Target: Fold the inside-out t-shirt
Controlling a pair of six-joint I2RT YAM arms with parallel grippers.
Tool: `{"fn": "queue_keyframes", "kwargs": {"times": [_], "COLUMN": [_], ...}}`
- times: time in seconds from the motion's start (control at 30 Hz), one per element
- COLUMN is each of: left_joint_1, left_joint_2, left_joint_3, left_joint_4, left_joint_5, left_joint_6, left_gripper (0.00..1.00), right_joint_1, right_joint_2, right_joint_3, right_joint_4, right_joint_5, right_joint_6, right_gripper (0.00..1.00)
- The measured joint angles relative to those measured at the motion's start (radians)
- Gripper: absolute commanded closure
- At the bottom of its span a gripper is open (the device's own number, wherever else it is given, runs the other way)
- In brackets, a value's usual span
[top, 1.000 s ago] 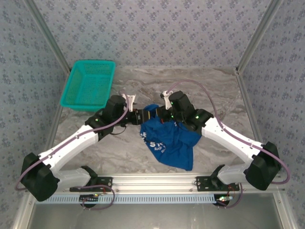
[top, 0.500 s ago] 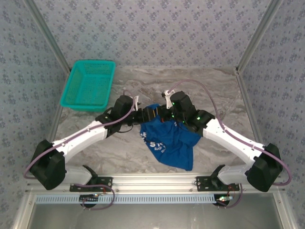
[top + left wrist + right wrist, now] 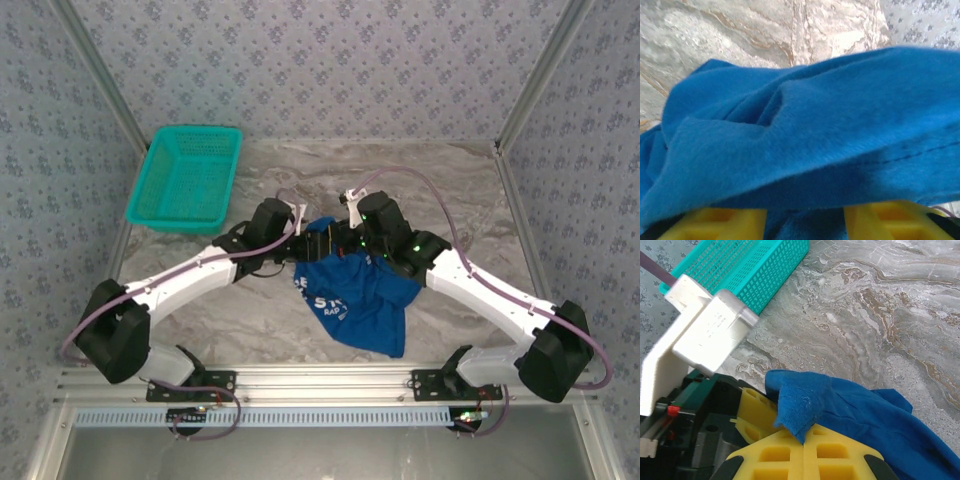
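Observation:
The inside-out t-shirt (image 3: 355, 295) is royal blue and hangs bunched from mid-table toward the near edge, its pale print facing up. My right gripper (image 3: 340, 242) holds its top edge; in the right wrist view the yellow fingers (image 3: 840, 452) meet with a fold of the shirt (image 3: 800, 405) pinched at the right gripper (image 3: 804, 440). My left gripper (image 3: 310, 240) is pushed into the same raised edge from the left. In the left wrist view the shirt (image 3: 805, 135) drapes over the left gripper (image 3: 805, 220), whose yellow fingers (image 3: 715, 222) stand apart with cloth lying between them.
A teal mesh basket (image 3: 185, 178) sits at the back left of the marble table (image 3: 450, 190); its corner (image 3: 740, 265) is just beyond the left wrist's white camera housing (image 3: 705, 335). Patterned walls close in the back and both sides.
The left arm has reached further right, bringing its gripper up against the right gripper and under the shirt's raised edge. The right arm and the hanging shirt have barely moved.

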Motion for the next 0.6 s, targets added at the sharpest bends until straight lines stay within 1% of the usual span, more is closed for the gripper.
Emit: {"fn": "queue_keyframes", "kwargs": {"times": [0.07,0.2,0.3,0.43,0.6], "left_joint_1": [0.0,0.0,0.0,0.0,0.002], "left_joint_2": [0.008,0.013,0.013,0.01,-0.079], "left_joint_3": [0.0,0.0,0.0,-0.011,-0.127], "left_joint_4": [0.004,0.028,0.048,0.093,0.207], "left_joint_5": [0.021,0.046,0.061,0.077,0.121], "left_joint_6": [-0.005,-0.006,-0.005,-0.002,0.0], "left_gripper": [0.72,0.9,1.0,1.0,1.0], "right_joint_1": [0.0,-0.001,-0.001,-0.003,-0.027], "right_joint_2": [-0.004,-0.014,-0.019,-0.026,-0.028], "right_joint_3": [0.0,0.0,-0.001,-0.003,-0.005], "right_joint_4": [0.0,0.0,0.0,-0.002,-0.021], "right_joint_5": [0.0,0.0,0.001,0.015,0.043], "right_joint_6": [0.0,0.0,0.0,0.0,-0.001], "right_gripper": [1.0,1.0,1.0,1.0,1.0]}}
